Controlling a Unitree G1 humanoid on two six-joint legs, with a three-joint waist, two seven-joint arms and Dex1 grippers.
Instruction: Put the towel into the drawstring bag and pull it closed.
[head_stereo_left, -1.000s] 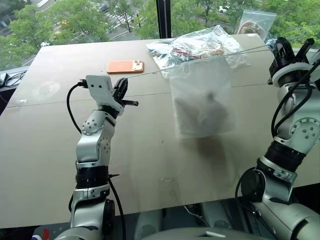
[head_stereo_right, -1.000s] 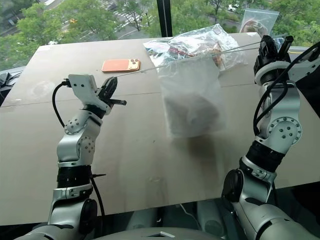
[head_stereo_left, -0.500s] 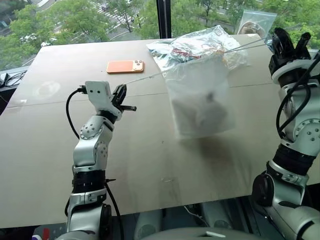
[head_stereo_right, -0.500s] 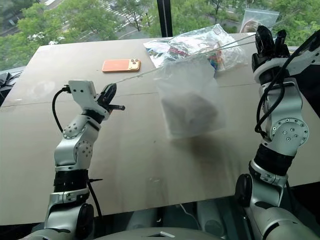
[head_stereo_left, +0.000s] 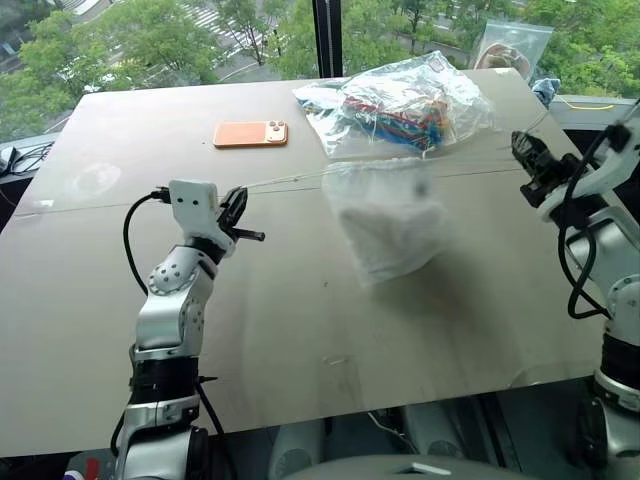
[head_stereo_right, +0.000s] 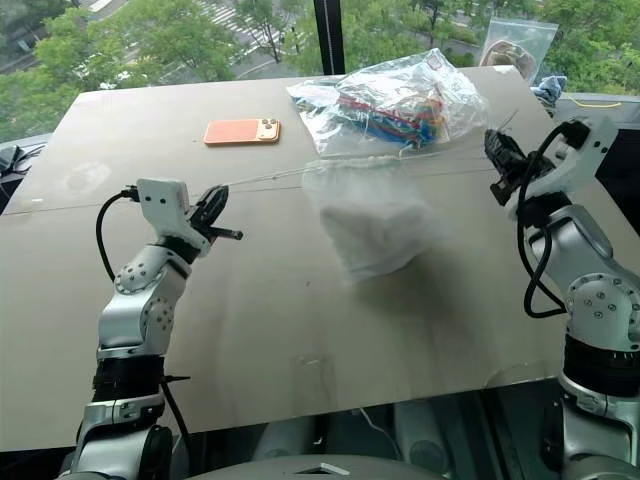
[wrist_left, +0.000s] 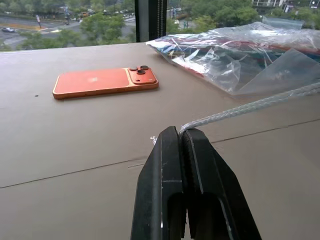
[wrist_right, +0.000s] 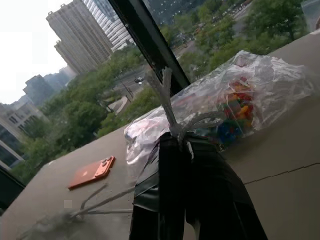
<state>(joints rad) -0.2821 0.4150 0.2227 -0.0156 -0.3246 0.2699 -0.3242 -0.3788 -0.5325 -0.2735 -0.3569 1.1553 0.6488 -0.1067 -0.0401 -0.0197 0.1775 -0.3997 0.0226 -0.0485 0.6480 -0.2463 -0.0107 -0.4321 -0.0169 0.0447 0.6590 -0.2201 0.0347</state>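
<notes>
The left gripper (head_stereo_left: 238, 205) is clenched on one end of the white cord (head_stereo_left: 290, 179), its forearm rising from the near left of the table (head_stereo_left: 120, 290) and its two black fingers (wrist_left: 172, 170) pointing roughly level toward the table's middle. In the left wrist view the cord leaves the pinched fingertips and runs off toward the bag. Across the table, the right gripper (head_stereo_right: 496, 152) is likewise clamped on the cord's other end, with a knotted loop sticking up from between its fingers (wrist_right: 172, 165); that arm is bent at the elbow near the right edge, the gripper turned inward toward the centre.

Between the two grippers the cord is stretched into a nearly straight line, and the drawstring bag (head_stereo_left: 390, 215) hangs from it over the middle of the table, its mouth gathered along the cord. The towel (head_stereo_right: 375, 222) shows as a pale bundle inside the translucent fabric.

Beyond the bag, a clear plastic bag of colourful items (head_stereo_left: 400, 100) lies on the far side of the table, and an orange phone (head_stereo_left: 250, 133) rests flat to its left.
</notes>
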